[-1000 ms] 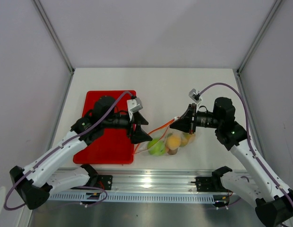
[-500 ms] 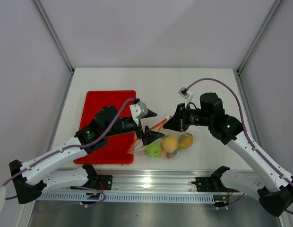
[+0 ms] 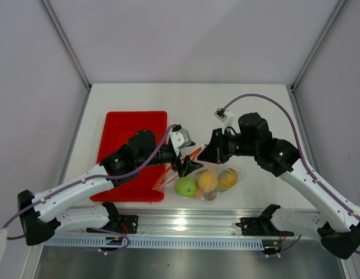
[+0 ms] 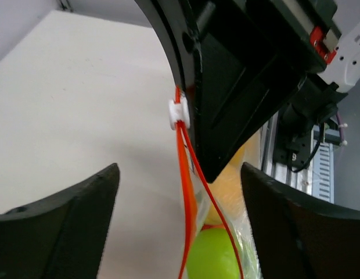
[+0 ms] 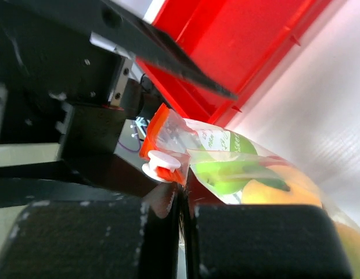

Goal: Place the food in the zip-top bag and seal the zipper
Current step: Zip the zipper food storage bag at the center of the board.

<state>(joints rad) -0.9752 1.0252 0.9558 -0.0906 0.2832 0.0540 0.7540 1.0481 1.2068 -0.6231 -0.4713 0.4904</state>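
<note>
The clear zip-top bag (image 3: pixel 210 181) lies near the table's front edge. It holds the green apple (image 3: pixel 185 186), the orange ball (image 3: pixel 207 180), a yellow-peach fruit (image 3: pixel 228 178) and the small brown fruit (image 3: pixel 210 196). Its orange-red zipper (image 3: pixel 179 167) runs up and to the right. My right gripper (image 3: pixel 204 156) is shut on the bag's mouth edge beside the white slider (image 5: pixel 162 164). My left gripper (image 3: pixel 189 159) is open. The zipper (image 4: pixel 186 192) and the apple (image 4: pixel 212 256) lie between its fingers (image 4: pixel 81 209) without touching them. The slider (image 4: pixel 179 111) is just beyond them.
The red tray (image 3: pixel 125 131) lies to the left of the bag, partly under my left arm, and shows in the right wrist view (image 5: pixel 238 52). The metal rail (image 3: pixel 186 224) runs along the near edge. Bare white table lies behind both grippers.
My left gripper has swung right to the bag's mouth and now straddles the zipper. My right gripper has moved left with the bag's edge. The bag and fruits have shifted slightly left.
</note>
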